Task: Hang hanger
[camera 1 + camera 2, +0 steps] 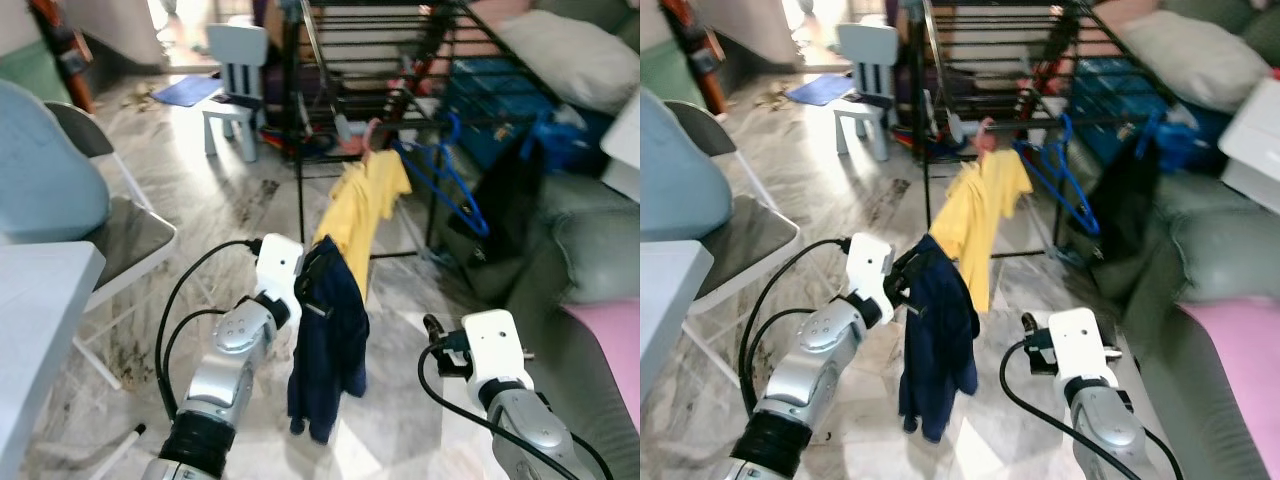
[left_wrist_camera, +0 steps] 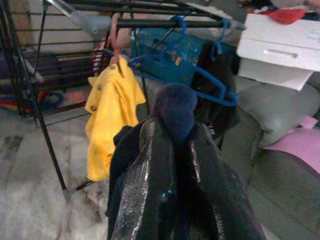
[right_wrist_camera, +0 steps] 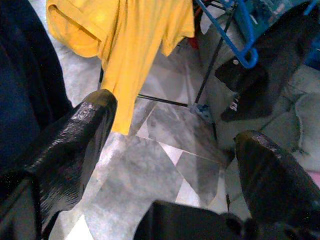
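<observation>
The left gripper (image 1: pixel 312 272) has its fingers (image 2: pixel 150 165) clamped together on the top of the dark blue garment (image 1: pixel 328 345), which by the task presumably rides on a hanger hidden inside the cloth; the garment hangs straight down below the fingers, its long axis vertical, well clear of the floor. The move turns on the drying rack (image 1: pixel 400 60): its rail (image 2: pixel 165 23) lies ahead of and above the left fingers, running crosswise to their line of reach, with the yellow shirt (image 1: pixel 365 215) and a blue hanger (image 1: pixel 450 180) already hung on it between fingers and rail. The left arm is nearer, half extended and angled inward, so I judge it must reach forward and lift. The right gripper (image 3: pixel 170 150) hovers low beside the garment, its fingers wide apart and holding nothing, pointed toward the rack's foot.
</observation>
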`<state>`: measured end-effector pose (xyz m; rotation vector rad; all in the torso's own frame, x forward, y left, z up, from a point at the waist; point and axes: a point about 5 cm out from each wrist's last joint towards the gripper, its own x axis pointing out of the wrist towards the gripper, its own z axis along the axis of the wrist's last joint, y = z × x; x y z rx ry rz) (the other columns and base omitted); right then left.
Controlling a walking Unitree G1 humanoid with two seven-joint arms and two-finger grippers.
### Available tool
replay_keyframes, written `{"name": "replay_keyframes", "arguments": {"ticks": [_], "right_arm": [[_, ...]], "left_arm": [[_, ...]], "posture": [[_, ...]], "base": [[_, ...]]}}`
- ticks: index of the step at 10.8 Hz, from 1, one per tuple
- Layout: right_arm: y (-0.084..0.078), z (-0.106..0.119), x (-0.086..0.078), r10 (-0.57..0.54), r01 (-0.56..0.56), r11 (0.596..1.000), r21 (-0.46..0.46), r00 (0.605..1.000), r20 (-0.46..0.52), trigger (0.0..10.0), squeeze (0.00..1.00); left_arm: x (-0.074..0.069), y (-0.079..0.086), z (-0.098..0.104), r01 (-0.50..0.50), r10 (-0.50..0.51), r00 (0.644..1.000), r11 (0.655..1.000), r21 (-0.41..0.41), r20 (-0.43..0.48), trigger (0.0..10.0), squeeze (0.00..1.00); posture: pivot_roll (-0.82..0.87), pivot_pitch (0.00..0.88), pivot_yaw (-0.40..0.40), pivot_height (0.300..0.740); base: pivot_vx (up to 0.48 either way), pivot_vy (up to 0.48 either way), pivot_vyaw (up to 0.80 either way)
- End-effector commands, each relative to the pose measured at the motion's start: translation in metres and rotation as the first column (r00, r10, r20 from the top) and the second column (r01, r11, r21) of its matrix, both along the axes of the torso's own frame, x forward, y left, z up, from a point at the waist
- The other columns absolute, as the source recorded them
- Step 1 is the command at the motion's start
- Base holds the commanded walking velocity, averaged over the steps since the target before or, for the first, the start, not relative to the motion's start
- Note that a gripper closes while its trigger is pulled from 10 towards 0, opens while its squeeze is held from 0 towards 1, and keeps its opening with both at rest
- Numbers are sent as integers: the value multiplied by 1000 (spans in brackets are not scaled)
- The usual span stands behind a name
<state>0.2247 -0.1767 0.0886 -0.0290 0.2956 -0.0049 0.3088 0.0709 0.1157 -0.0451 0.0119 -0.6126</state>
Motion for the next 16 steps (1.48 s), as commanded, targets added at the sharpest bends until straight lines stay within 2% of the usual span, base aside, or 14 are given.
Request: {"name": "replay_keyframes", "arguments": {"ticks": [1, 3, 12, 14, 16], "right_arm": [[-2, 5, 0, -12, 12, 1000, -7, 1000, 26, 10000, 0], [-3, 5, -1, -17, 18, 1000, -8, 1000, 23, 10000, 0], [-2, 6, 4, -11, 12, 999, -30, 999, 31, 10000, 0], [-3, 8, 6, -20, 21, 999, -39, 999, 40, 10000, 0], [-9, 9, 8, -57, 60, 996, -62, 997, 52, 10000, 0]], "left_arm": [[2, -1, 8, 1, 0, 999, 1000, -8, 40, 10000, 0], [2, -2, 8, -6, 6, 999, 1000, -10, 39, 10000, 0], [1, -7, 8, 5, -4, 999, 1000, -12, 37, 10000, 0], [0, -9, 6, 13, -13, 999, 1000, 9, 32, 10000, 0], [-7, -15, 5, 69, -70, 997, 997, 21, 44, 10000, 0]], "posture": [[-26, 0, -35, 740], [-24, 0, -37, 740], [-24, 0, -39, 740], [-24, 0, -39, 740], [-24, 0, -40, 740]], "base": [[398, 0, 0], [369, 133, 0], [327, 343, 0], [302, 0, 0], [0, 0, 0]]}}
